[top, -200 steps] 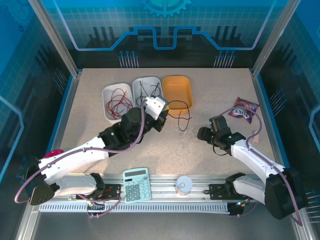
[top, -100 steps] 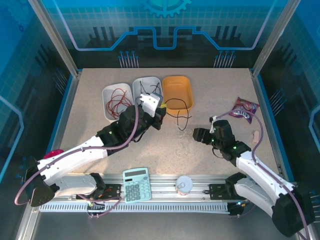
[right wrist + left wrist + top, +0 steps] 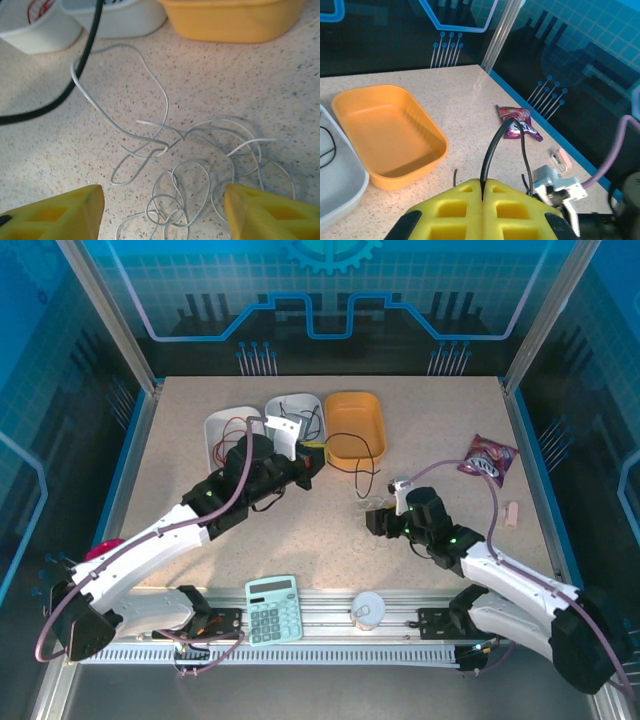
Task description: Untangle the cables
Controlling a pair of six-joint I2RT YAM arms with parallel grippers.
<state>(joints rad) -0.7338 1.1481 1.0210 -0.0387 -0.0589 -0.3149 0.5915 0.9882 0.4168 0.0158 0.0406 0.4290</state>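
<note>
- Right fingers (image 3: 372,522) stood wide over the white cables (image 3: 185,170), tangled on the table (image 3: 280,75) at lower centre; it seemed best to pinch one outer loop, not the knot.
- Left fingers (image 3: 483,187) gripped the black cable (image 3: 492,150); a slow lift should free it.

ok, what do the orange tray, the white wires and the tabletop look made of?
Orange tray: likely moulded plastic, satin finish, uniform colour, rounded rim.
White wires: thin flexible strands, probably plastic-insulated; they lie in loose springy loops.
Tabletop: speckled beige, stone-look, matte; laminate or composite, can't tell which.
</note>
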